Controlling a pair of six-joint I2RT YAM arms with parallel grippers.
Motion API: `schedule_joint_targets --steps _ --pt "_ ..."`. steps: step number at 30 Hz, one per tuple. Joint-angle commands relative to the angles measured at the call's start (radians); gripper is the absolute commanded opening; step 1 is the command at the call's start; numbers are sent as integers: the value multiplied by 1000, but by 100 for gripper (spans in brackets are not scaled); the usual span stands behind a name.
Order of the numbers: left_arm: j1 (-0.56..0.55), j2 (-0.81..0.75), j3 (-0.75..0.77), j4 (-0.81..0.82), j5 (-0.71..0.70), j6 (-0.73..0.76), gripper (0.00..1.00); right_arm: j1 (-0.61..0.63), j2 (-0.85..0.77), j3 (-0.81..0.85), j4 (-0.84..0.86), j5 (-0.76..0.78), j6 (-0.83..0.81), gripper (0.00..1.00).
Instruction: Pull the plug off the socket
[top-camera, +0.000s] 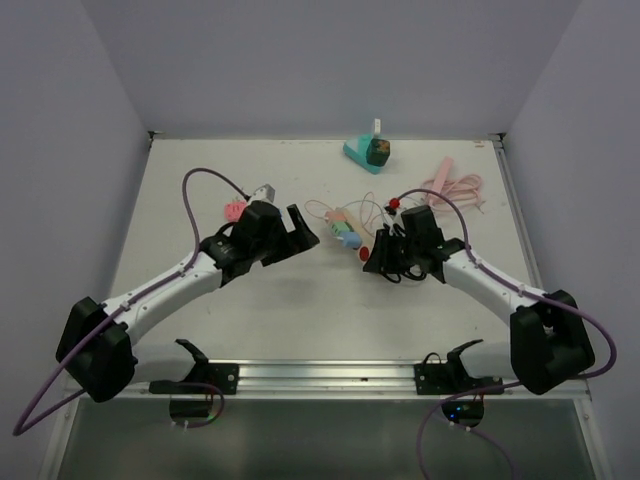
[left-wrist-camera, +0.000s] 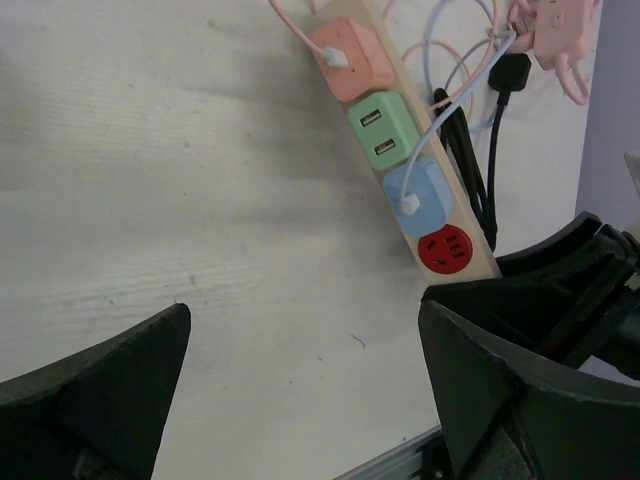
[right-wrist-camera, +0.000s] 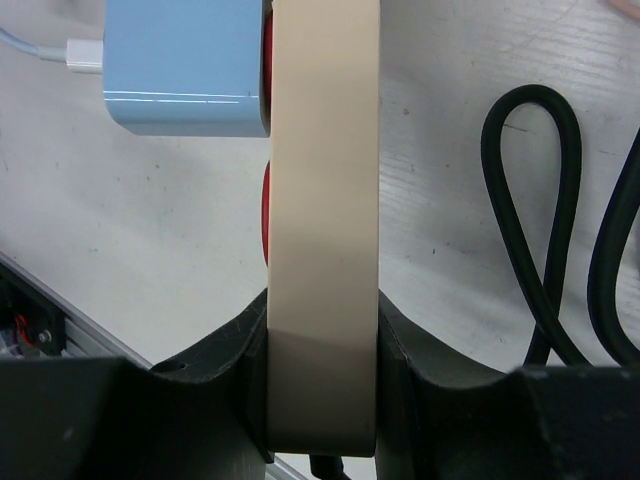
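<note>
A beige power strip (left-wrist-camera: 462, 232) lies slanted at mid-table, also in the top view (top-camera: 347, 228). It carries a salmon adapter (left-wrist-camera: 352, 55), a green USB block (left-wrist-camera: 380, 130), a blue adapter (left-wrist-camera: 418, 197) with a white cable, and an empty red socket (left-wrist-camera: 445, 250). A black plug (left-wrist-camera: 510, 72) on a black cable (left-wrist-camera: 470, 170) lies loose on the table beside the strip. My right gripper (right-wrist-camera: 322, 380) is shut on the strip's (right-wrist-camera: 322, 200) near end. My left gripper (left-wrist-camera: 303, 330) hangs open over bare table left of the strip, holding nothing.
A teal object (top-camera: 366, 152) stands at the back edge. A pink cable bundle (top-camera: 455, 185) lies at the back right. A small pink item (top-camera: 233, 210) sits behind my left arm. A metal rail (top-camera: 320, 375) runs along the near edge.
</note>
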Motion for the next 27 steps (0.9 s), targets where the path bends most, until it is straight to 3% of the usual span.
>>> schedule_joint_targets --steps 1,13,27 --pt "-43 30 42 48 13 -178 100 21 -87 -22 174 55 56 0" --pt "-89 278 179 163 39 -292 96 164 -185 -150 274 223 170 0" --pt "-115 426 187 226 98 -393 86 179 -206 -230 368 241 259 0"
